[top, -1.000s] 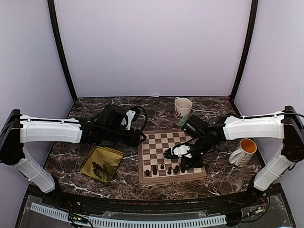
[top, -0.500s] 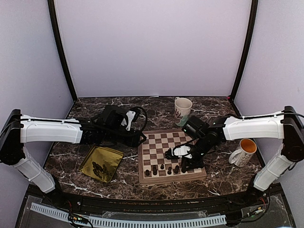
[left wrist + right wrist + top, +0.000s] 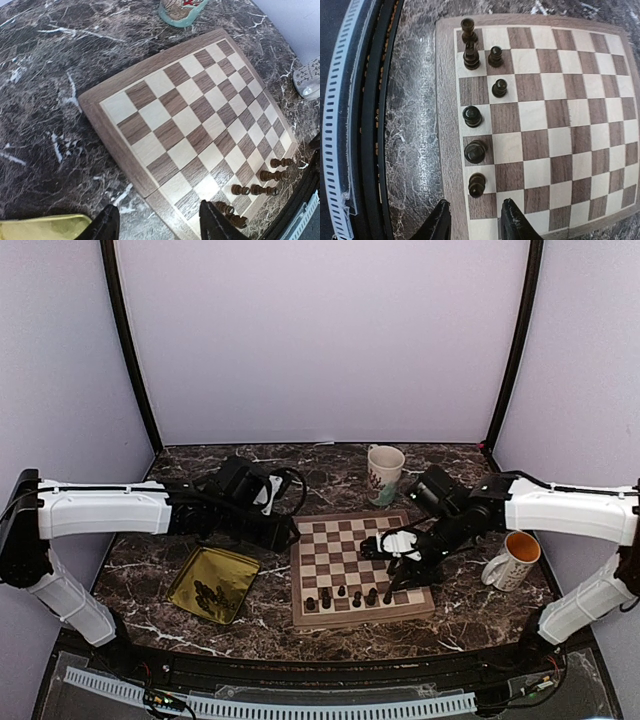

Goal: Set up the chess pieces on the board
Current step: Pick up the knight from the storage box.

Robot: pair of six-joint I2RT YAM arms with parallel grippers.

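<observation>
Looking from above, board (image 3: 335, 550): is laid flat on the dark marbled surface (image 3: 460, 610), between the two arms.
top view, chess pieces (image 3: 341, 591): a few are stood along the board's near edge; more are heaped in the gold tray (image 3: 188, 573) left of the board.
top view, left gripper (image 3: 285, 533): is held over the surface beside the board's far left corner.
top view, right gripper (image 3: 389, 587): is poised over the board's near right part.
left wrist, left gripper (image 3: 160, 225): jaws are spread apart, nothing is held between them.
right wrist, chess pieces (image 3: 472, 116): seven are counted upright in the two rows nearest the rim.
right wrist, right gripper (image 3: 475, 222): jaws are parted, nothing is gripped; one piece is seen just ahead of the tips.
</observation>
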